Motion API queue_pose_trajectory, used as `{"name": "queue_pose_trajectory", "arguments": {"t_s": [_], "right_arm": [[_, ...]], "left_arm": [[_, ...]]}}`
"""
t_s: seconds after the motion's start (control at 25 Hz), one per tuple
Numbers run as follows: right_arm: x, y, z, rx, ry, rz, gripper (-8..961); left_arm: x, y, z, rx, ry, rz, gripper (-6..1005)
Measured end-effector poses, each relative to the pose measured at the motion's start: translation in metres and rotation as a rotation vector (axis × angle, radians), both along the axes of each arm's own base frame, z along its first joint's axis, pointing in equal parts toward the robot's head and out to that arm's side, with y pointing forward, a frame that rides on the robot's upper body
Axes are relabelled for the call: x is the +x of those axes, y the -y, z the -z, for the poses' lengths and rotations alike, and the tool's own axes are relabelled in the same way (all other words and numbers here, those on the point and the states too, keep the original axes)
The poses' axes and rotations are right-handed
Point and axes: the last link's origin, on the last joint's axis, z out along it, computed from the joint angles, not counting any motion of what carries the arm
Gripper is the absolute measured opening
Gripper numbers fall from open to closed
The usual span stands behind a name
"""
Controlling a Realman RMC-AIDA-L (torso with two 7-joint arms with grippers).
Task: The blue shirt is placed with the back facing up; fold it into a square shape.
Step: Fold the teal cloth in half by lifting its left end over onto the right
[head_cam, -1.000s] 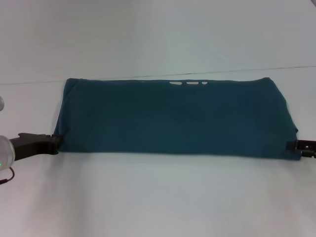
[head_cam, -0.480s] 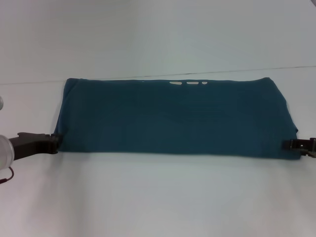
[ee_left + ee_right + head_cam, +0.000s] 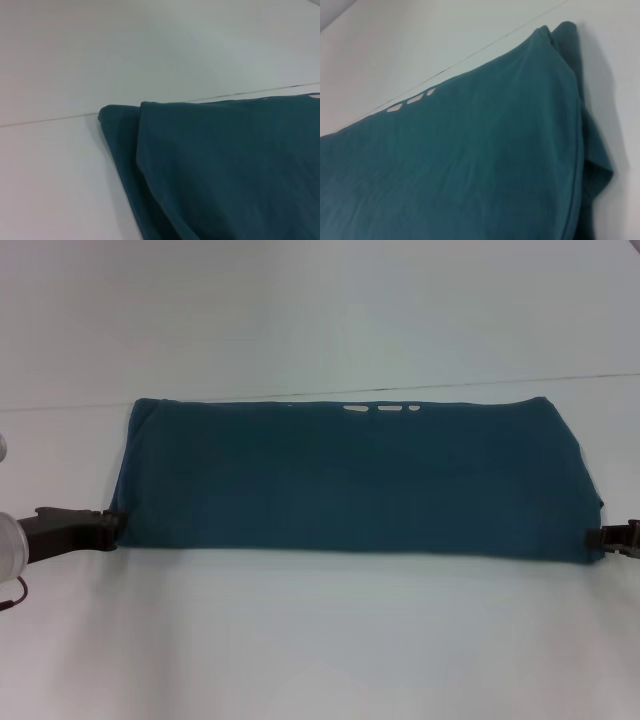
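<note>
The plain dark teal-blue T-shirt of soft knit fabric lies flat on the white table as a long band, already folded lengthwise, its long side across in front of me. Near the middle of its far edge three small pale marks show. In my left wrist view the shirt's end has two layers, the upper one set a little back from the lower one. In my right wrist view the other end has a loose fold of cloth hanging out below the top layer.

My left black gripper is at the shirt's near corner on my left side, low on the table, its tip touching the edge of the fabric. Whether its fingers are pressed together on the cloth or apart, I cannot tell.

My right black gripper is at the opposite near corner of the shirt, also low and against the edge. Its fingers I also cannot read.
</note>
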Motion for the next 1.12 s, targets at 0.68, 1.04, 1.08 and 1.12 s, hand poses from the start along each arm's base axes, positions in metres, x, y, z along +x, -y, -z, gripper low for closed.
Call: {"name": "queue_pose_trajectory", "arguments": {"t_s": [0.68,1.04,1.08,1.12], "right_arm": [[0.004,0.001,0.0,0.015,0.013,0.003,1],[0.002,0.001,-0.001,0.023,0.009,-0.022,3],[0.002,0.001,-0.001,0.024,0.008,-0.024,3],[0.002,0.001,-0.001,0.026,0.008,-0.026,3]], "left_arm": [[-0.001,0.0,-0.002,0.006,-0.001,-0.001,0],[-0.01,0.01,-0.017,0.041,0.009,-0.038,0],[-0.01,0.011,-0.017,0.036,0.01,-0.039,0],[-0.011,0.012,-0.017,0.03,0.011,-0.042,0]]}}
